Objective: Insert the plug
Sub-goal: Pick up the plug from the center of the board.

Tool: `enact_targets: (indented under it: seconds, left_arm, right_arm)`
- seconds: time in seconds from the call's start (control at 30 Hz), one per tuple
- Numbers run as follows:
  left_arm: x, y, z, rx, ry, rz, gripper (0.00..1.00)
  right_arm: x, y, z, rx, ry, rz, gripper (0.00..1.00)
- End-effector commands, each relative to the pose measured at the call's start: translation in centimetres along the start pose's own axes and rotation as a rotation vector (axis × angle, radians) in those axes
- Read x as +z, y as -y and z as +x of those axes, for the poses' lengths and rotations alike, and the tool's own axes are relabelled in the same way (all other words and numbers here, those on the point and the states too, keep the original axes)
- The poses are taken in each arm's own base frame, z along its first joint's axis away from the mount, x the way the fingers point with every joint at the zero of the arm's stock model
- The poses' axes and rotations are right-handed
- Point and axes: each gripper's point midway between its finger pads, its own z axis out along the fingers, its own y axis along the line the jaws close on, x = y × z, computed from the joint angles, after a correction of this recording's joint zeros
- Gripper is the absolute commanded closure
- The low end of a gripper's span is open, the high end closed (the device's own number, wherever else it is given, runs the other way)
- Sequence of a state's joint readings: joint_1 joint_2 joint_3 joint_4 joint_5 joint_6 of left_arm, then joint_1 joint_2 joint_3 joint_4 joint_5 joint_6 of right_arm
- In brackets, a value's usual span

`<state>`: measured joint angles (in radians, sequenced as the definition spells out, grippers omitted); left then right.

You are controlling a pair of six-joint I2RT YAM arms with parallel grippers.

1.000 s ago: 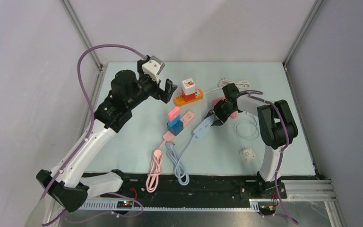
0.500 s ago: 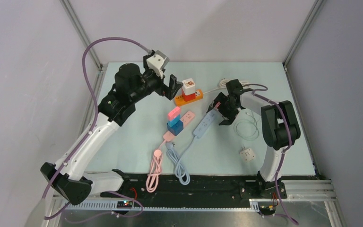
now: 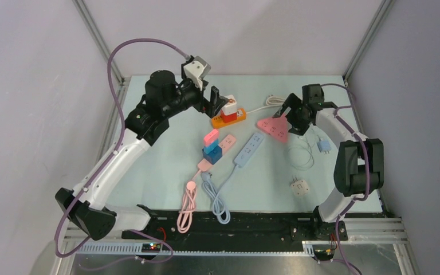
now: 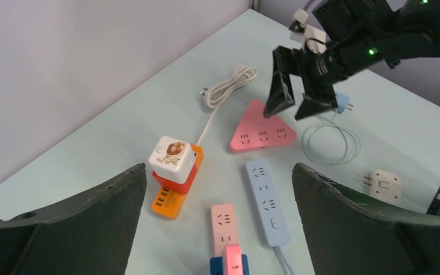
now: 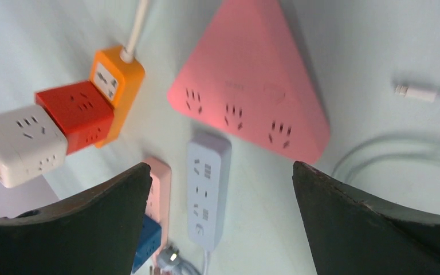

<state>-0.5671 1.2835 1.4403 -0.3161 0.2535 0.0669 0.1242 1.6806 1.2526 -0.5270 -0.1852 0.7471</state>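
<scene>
Left gripper [image 3: 213, 106] and right gripper [image 3: 289, 119] are spread wide, empty; the blue plug [image 3: 324, 145], presumably, must be grasped next.

Left arm [image 3: 112, 169]: white links, black joint housings — purple cable [image 3: 117, 54] arcing to white camera block [image 3: 196, 70]. Right arm [image 3: 358, 166]: mostly black, white forearm, green indicator lights [image 4: 371, 51]. Fingers [image 4: 63, 229] matte black, curved.
</scene>
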Motion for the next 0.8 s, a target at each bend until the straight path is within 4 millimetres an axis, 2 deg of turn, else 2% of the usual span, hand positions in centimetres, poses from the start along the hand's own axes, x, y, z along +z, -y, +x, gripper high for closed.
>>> enact_targets:
  seconds: [0.0, 0.07, 0.13, 0.23, 0.43, 0.5, 0.63, 0.77]
  left_arm:
    - [0.4, 1.6, -1.7, -0.045, 0.039, 0.087, 0.0]
    - [0.8, 1.9, -1.2, -0.051, 0.027, 0.107, 0.0]
    - [1.0, 1.9, -0.8, -0.054, 0.018, 0.111, 0.0]
    - [1.3, 1.9, -0.6, -0.086, 0.01, 0.11, 0.0]
    - [1.9, 1.9, -0.6, -0.095, 0.0, 0.118, 0.0]
    - [2.1, 2.0, -0.5, -0.095, -0.006, 0.123, 0.0]
    - [2.4, 1.6, -0.3, -0.085, -0.014, 0.112, 0.0]
    - [2.6, 1.2, 0.0, -0.078, -0.024, 0.091, 0.0]
  right_arm:
    - [0.9, -1.0, -4.5, -0.143, 0.099, -0.146, 0.03]
    - [1.7, 0.2, -6.5, -0.167, 0.108, -0.196, 0.06]
    - [2.9, 0.7, -7.3, -0.199, 0.092, -0.26, 0.06]
    - [3.2, 0.1, -8.6, -0.221, 0.096, -0.366, 0.07]
    - [4.2, -1.6, -8.9, -0.243, 0.029, -0.501, 0.09]
    - [4.8, -1.5, -8.9, -0.233, 0.009, -0.499, 0.09]
    - [6.6, 0.1, -8.5, -0.209, -0.019, -0.43, 0.1]
    - [7.3, 1.0, -8.1, -0.212, -0.034, -0.397, 0.1]
